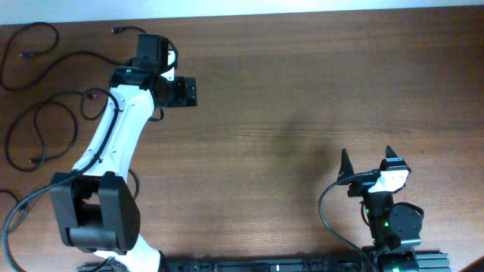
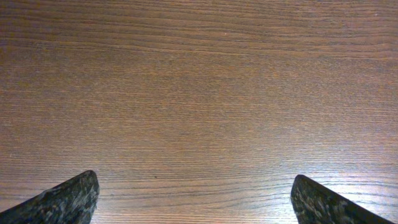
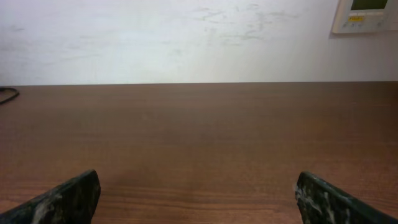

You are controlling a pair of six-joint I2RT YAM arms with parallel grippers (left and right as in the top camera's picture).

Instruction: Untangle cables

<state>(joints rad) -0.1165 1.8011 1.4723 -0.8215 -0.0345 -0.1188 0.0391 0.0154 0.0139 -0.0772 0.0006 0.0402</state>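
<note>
Far over at the left edge of the table [image 1: 302, 91], the cables [image 1: 29, 54] sprawl in loose black loops, apart from the right arm. Left gripper [image 2: 194, 177] hangs over bare wood, fingers spread wide; right gripper [image 3: 198, 174] is raised near the front, spread wide too.

Wooden table [image 1: 302, 91]; black cables [image 1: 43, 103] lying at left.

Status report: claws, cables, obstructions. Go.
Left claw open, empty, over bare table. Right claw open, empty, near the front edge. Cables loose along the left side, none held. Left arm overlaps some loops.
</note>
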